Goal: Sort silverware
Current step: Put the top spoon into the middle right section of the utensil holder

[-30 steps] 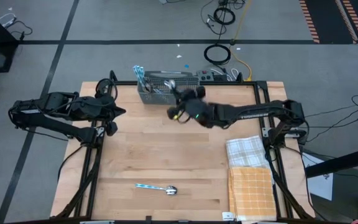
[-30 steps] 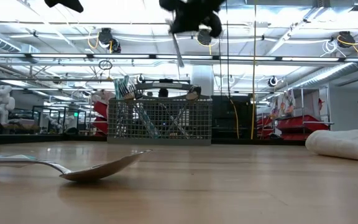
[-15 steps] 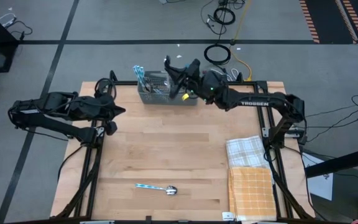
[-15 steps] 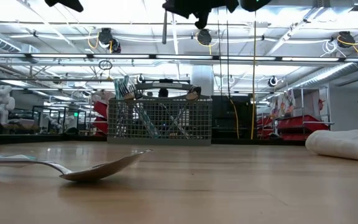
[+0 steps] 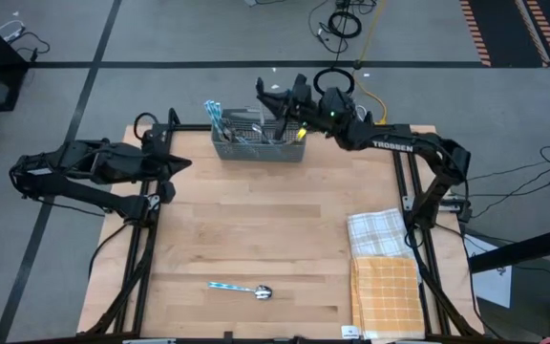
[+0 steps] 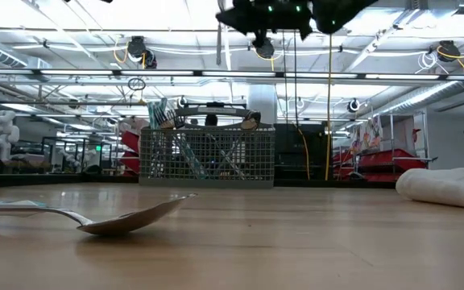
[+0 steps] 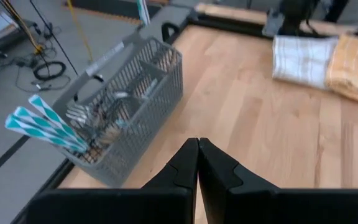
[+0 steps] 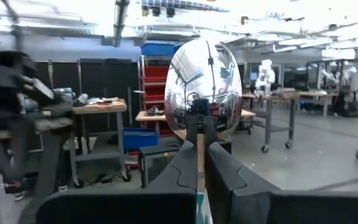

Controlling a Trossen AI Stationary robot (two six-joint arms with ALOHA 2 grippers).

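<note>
**Right arm swings a spoon up over the basket**

Since a second ago the right arm has risen from just in front of the basket and moved slightly back, and now its gripper (image 5: 273, 98) hangs high above the grey wire-mesh rectangular basket (image 5: 256, 148). Left arm hasn't really budged.

That right gripper is clamped on a shiny silver metal spoon (image 8: 202, 91). In the right wrist view the fingers (image 8: 185, 163) pinch the neck just under the bowl, and the bowl stands up past the tips, mirroring the room. From the low camera the gripper (image 6: 252, 14) sits at the top of the frame with a thin silver handle (image 6: 219, 44) hanging down from it, well clear of the basket (image 6: 206, 155).

Most of the silverware stands in the basket at the far edge of the light wooden table (image 5: 256, 239): a bunch of utensils with light blue and white striped handles (image 5: 215, 117) poke out of one end compartment, and more silver pieces (image 7: 101, 115) lie jumbled in the middle ones. One more spoon with a light blue handle (image 5: 242, 289) lies flat near the front edge, well apart from everything.

The left gripper (image 5: 178, 164) waits over the table's left edge, fingers (image 7: 185, 167) pressed together with nothing between them.

A white checked cloth (image 5: 378, 232) and an orange checked cloth (image 5: 387, 296) lie along the right side.
</note>
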